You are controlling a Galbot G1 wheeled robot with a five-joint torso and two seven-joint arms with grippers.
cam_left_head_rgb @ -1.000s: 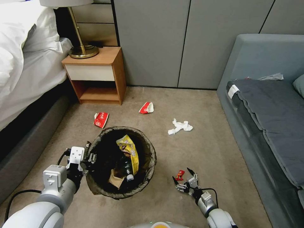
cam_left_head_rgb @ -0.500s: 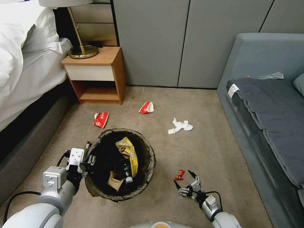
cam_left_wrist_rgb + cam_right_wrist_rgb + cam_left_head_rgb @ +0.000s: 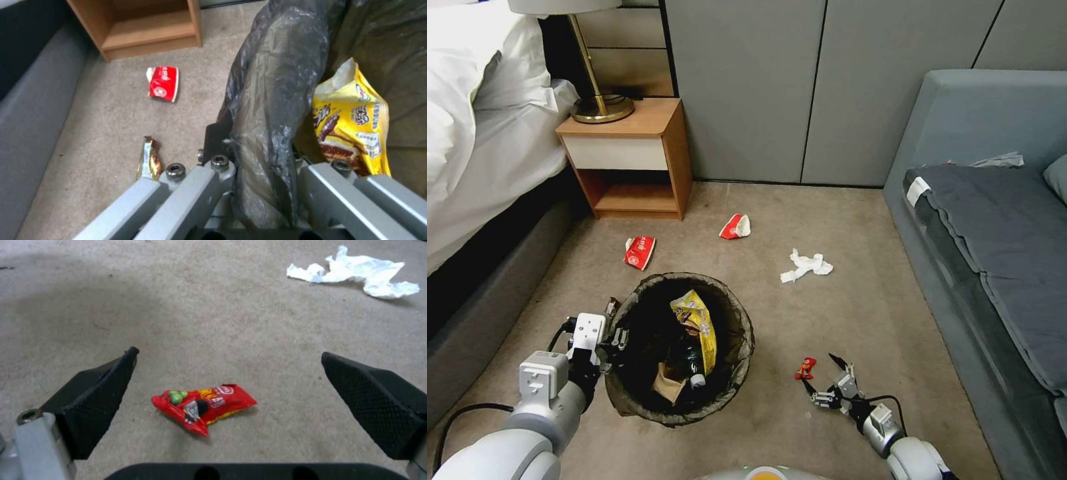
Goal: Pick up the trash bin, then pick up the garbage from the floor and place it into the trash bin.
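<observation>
Held up off the floor (image 3: 860, 293), one trash bin (image 3: 627, 390) is clamped at its lined rim by the left end effector (image 3: 608, 337) and contains one yellow wrapper (image 3: 699, 325). Floor litter: one white tissue (image 3: 805, 265), two red-white wrappers (image 3: 640, 251), one small red packet (image 3: 204, 405) just beyond the spread right end effector (image 3: 822, 379).

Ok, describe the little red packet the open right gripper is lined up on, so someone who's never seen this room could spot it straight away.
Start from the trash bin that the left gripper grips by its rim, then look across the carpet toward the grey sofa. The small red snack wrapper lies there, just ahead of the open right gripper. Unlike the two red-and-white wrappers nearer the nightstand, it is smaller and has green dots.
</observation>
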